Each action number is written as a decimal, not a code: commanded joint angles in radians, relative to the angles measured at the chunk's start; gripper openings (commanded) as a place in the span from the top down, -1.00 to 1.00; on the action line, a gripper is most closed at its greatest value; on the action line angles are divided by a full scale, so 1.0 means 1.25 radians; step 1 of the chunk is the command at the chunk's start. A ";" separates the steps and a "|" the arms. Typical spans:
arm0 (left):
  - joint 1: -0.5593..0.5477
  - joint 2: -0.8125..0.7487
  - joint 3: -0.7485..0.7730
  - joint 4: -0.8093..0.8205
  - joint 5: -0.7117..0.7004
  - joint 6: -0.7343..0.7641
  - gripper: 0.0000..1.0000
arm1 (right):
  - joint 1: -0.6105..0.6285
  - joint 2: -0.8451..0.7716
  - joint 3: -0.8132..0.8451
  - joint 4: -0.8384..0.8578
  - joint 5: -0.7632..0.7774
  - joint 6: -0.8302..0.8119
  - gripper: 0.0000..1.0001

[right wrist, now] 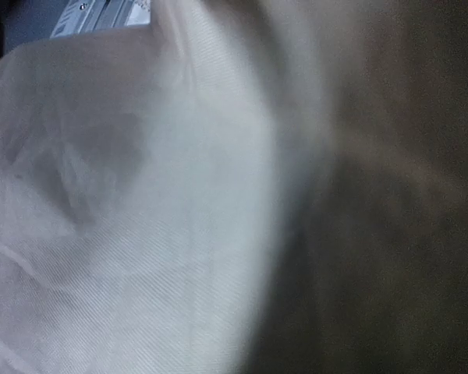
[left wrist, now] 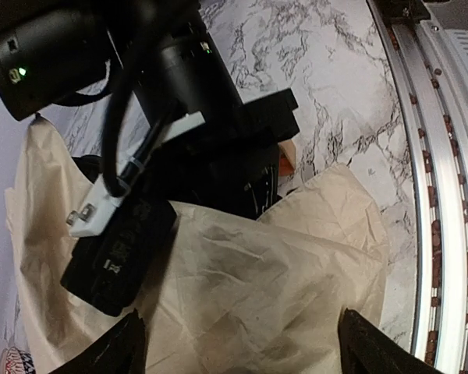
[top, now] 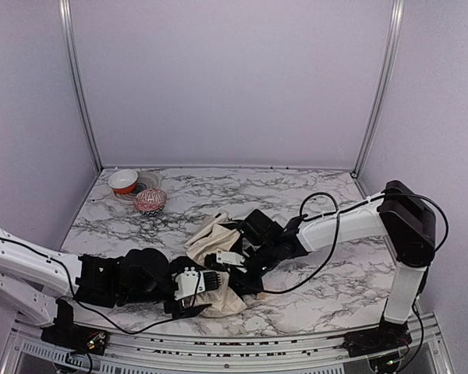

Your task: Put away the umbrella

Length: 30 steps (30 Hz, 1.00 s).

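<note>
From above, the umbrella (top: 209, 234) lies as a crumpled cream heap at lower centre of the bench (top: 312, 206), with your left gripper (top: 196, 287) and right gripper (top: 232, 262) both nosed into it. In the left wrist view your left gripper stands wide over limp, light cloth that would likely slip and bunch, so aim for the stiff shaft, hidden here. The right wrist view shows only blurred fabric; that gripper is closed, whether on cloth you cannot tell.
</note>
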 commanded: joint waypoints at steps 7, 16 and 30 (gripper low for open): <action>0.131 0.169 0.071 -0.001 0.166 -0.001 -0.43 | 0.003 0.018 0.022 -0.137 -0.110 -0.044 0.47; 0.257 0.282 0.176 -0.215 0.502 -0.020 0.05 | -0.047 -0.098 0.016 -0.078 -0.095 0.045 -0.40; 0.401 0.426 0.326 -0.281 0.751 -0.173 0.17 | -0.083 -0.435 -0.150 -0.021 0.109 -0.042 -0.38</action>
